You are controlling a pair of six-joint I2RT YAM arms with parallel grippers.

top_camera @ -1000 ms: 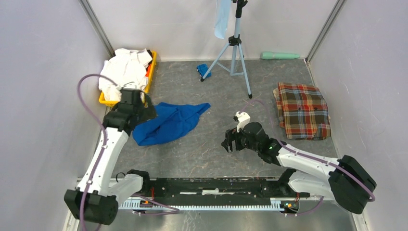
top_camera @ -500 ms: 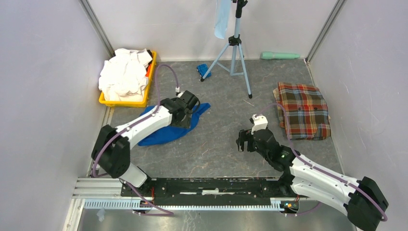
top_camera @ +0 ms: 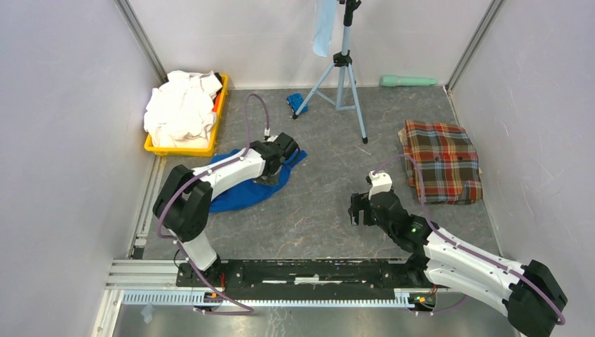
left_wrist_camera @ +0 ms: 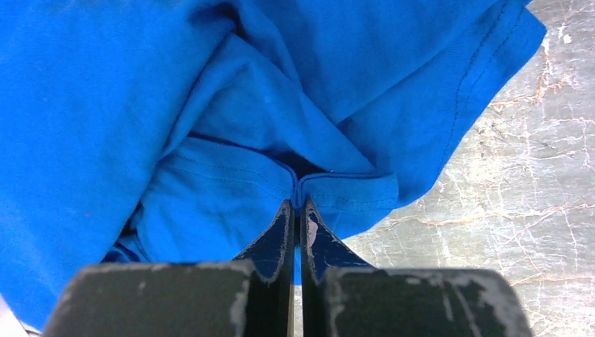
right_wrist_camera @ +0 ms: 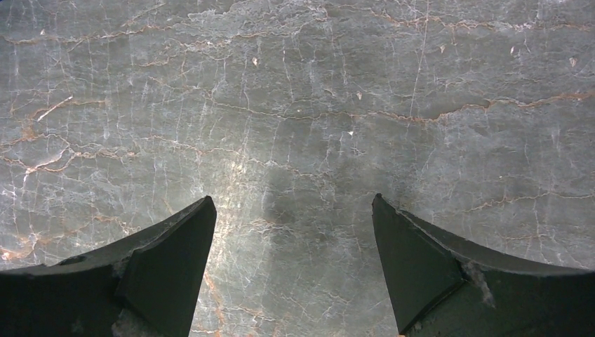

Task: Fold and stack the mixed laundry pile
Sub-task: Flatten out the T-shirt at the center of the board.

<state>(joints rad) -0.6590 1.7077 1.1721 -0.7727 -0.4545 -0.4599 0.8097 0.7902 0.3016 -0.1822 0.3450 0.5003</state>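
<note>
Left gripper is clenched on only a thin shirt hem at its jaw tips, so a lift may slip it free; right gripper gapes, nothing between its jaws.

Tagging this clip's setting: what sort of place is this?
Probably a lab robot test cell, not a home: plain walls boxing in a marbled table, a tripod, white clothes staged in a yellow bin.
</note>
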